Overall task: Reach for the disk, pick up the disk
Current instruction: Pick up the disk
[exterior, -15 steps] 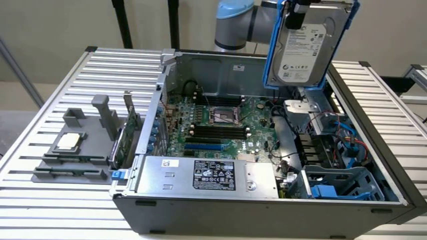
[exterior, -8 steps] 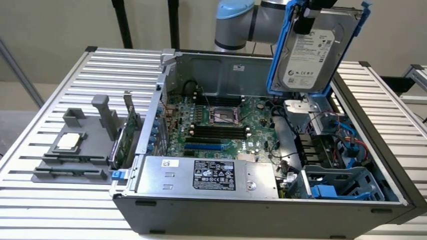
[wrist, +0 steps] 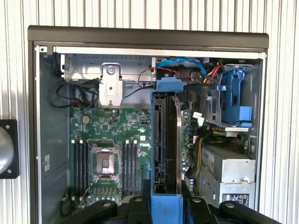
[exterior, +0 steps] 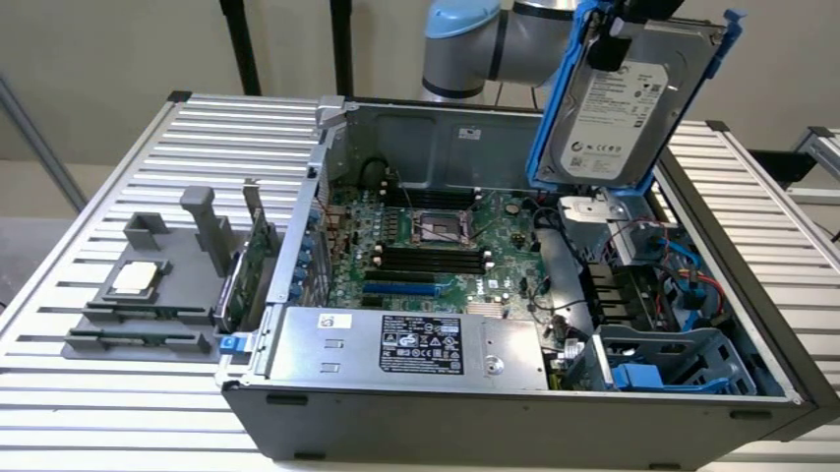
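Observation:
The disk, a silver-grey drive with a white label in blue carrier rails, hangs upright in the air above the far right corner of the open computer case. My gripper is shut on its top edge. In the wrist view the disk shows edge-on, with its blue rail clamped between my gripper's black fingers. The motherboard lies well below it.
The case lies open on a slatted metal table. Inside are the motherboard, a silver power-supply box, cables and a blue drive cage. A grey fixture holding a small silver chip sits at the exterior view's left.

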You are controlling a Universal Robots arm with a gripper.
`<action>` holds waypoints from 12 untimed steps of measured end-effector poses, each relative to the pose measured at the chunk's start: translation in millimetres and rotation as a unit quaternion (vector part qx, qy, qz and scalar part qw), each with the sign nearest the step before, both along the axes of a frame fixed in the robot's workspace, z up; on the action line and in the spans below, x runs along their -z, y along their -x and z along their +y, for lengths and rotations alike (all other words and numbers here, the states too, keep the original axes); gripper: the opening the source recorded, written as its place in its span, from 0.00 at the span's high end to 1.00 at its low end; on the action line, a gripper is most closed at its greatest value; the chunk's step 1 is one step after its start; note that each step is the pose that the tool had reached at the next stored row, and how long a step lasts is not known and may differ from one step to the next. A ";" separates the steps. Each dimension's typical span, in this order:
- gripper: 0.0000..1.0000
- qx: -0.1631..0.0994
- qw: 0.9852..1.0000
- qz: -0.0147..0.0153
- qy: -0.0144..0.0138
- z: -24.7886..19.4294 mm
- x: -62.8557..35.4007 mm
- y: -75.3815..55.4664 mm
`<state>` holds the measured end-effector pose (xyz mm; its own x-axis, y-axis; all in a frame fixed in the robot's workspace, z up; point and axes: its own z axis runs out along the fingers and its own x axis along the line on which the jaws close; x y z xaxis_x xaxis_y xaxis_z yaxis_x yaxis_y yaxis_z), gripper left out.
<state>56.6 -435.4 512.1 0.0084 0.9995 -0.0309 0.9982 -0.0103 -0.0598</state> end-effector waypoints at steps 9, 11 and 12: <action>0.67 0.000 1.000 0.006 -0.016 -14.1 -4.6 -12.9; 0.67 0.000 1.000 0.006 -0.017 -20.6 -4.6 -14.5; 0.67 0.000 1.000 0.006 -0.018 -24.0 -4.6 -15.3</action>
